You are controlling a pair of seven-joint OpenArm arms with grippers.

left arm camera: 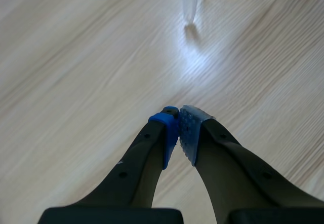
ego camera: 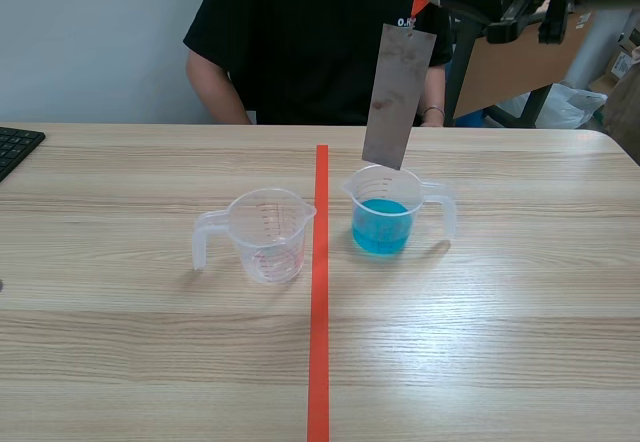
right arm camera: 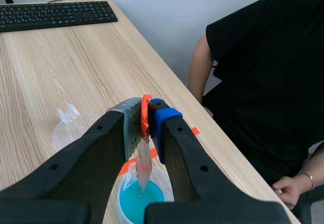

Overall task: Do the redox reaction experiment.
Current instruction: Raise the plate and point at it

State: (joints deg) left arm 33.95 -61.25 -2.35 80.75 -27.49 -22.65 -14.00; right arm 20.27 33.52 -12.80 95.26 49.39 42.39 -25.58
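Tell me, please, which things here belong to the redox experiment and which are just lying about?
Job in hand: metal strip, held in the right end effector; beaker of blue liquid under it; empty beaker.
Lying about: keyboard; person seated opposite.

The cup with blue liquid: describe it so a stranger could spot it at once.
An orange-red tape line splits the wooden table, a clear handled cup on each side. The blue-liquid cup stands right of the line. Unlike the empty cup, it holds blue liquid, with a metal strip hanging over it.
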